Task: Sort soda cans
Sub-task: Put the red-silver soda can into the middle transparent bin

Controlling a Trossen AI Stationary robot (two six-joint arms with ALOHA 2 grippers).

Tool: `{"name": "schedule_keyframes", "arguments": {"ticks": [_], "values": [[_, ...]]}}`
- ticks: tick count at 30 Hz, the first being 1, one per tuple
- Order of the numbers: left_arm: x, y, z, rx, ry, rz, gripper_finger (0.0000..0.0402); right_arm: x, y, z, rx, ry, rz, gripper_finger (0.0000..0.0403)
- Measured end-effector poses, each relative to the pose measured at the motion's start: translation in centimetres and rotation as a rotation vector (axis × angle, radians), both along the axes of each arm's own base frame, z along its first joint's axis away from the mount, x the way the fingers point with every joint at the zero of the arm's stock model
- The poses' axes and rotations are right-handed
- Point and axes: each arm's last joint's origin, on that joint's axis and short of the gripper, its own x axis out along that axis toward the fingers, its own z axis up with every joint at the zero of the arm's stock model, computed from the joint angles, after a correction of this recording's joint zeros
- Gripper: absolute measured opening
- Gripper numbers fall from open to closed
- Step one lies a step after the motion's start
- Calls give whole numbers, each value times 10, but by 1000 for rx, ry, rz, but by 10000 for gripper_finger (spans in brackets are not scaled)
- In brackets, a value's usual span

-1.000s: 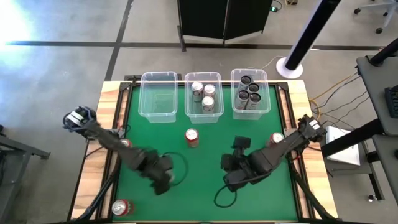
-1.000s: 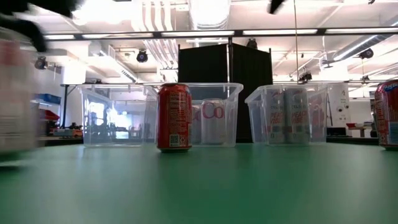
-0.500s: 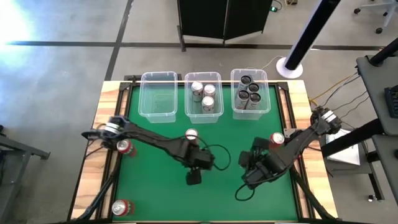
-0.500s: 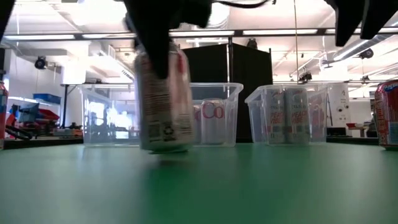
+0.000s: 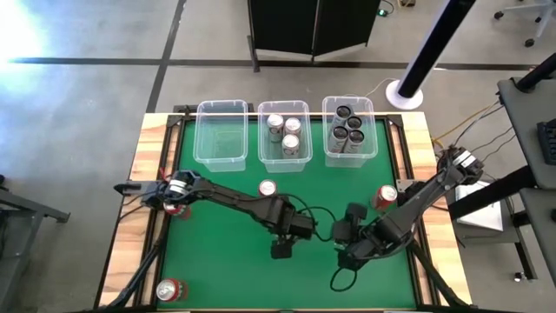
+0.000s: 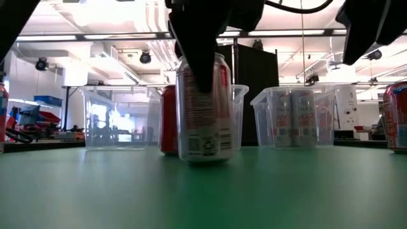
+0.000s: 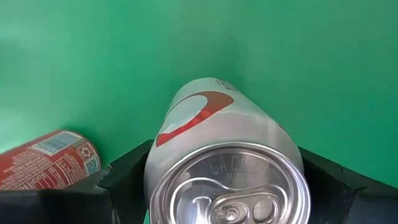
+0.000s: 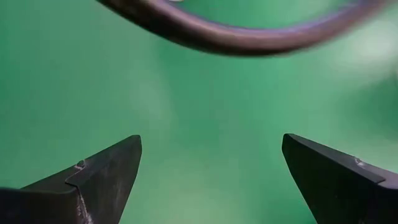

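left bin (image 5: 220,135): we see nothing inside
middle bin (image 5: 284,149): three silver cans (image 5: 291,144)
right bin (image 5: 349,146): four dark cans (image 5: 347,134)
left pincer (image 5: 282,249): grasping silver can (image 6: 203,108)
right pincer (image 5: 344,258): released

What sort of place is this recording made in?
Probably a robotics lab or workshop: a green-topped table with wooden edges stands on a bare concrete floor, and ceiling strip lights with exposed ducts run overhead.
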Motion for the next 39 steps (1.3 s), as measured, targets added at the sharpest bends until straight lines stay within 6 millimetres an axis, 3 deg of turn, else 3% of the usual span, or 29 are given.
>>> {"name": "schedule_keyframes", "arguments": {"ticks": [4,9,16,20,25,30,34,39], "values": [[1,0,3,0,-15,-10,299,5,4,-11,7,-18,20,384],[-3,-4,11,8,-39,-67,346,16,10,-19,-10,-56,47,384],[-6,-6,12,7,-21,-98,382,29,12,-21,-19,-81,109,384],[-19,-9,32,54,-55,-103,385,36,10,-20,-13,-121,122,384],[-47,-7,64,107,-161,-64,386,50,7,-22,-19,-180,161,384],[-92,-1,84,78,-363,18,386,70,1,-19,-50,-275,221,384],[-127,3,81,7,-598,65,386,87,-6,-6,-78,-324,255,384],[-160,9,60,-52,-918,102,387,109,-19,7,-91,-367,253,384]]}}
